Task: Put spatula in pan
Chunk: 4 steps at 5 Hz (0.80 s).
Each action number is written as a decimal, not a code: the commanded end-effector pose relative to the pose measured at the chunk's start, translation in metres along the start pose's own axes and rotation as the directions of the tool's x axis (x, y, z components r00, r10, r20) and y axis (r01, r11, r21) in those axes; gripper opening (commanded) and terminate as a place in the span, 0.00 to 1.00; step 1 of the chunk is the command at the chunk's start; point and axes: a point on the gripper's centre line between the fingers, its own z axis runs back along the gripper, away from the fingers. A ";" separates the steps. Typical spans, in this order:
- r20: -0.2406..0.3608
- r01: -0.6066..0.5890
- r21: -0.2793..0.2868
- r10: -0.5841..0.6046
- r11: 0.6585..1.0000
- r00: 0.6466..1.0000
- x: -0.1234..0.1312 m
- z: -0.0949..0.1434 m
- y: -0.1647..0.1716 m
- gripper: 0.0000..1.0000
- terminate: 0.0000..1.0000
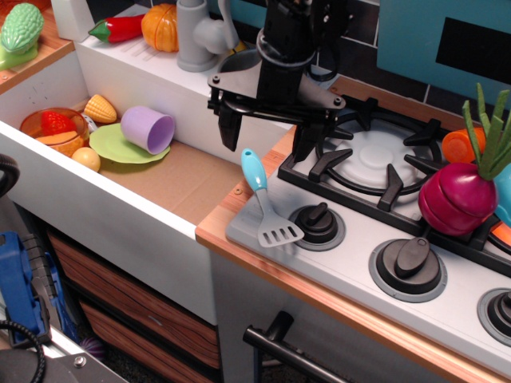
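Observation.image: toy stove (447,239) beside white sink (120,211), spatula (266,203) flat on stove's front-left corner, gripper (266,137) hanging above its handle, fingers spread wide, pan (239,65) apparently behind arm, mostly hidden.

Gripper (266,140) spread wide above spatula (264,203) lying on stove edge; pan (241,65) behind arm

The blue-handled spatula (266,205) lies flat on the stove's front corner, its grey slotted blade pointing forward.
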 end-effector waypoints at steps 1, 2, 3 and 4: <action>0.035 -0.016 0.009 0.016 1.000 0.999 -0.005 -0.006 -0.001 1.00 0.00; 0.046 -0.009 0.007 0.009 1.000 0.999 0.001 -0.010 0.000 1.00 0.00; 0.046 -0.019 -0.007 0.020 1.000 0.999 0.001 -0.018 0.001 1.00 0.00; 0.047 -0.028 -0.022 0.029 0.999 0.998 -0.002 -0.026 0.004 1.00 0.00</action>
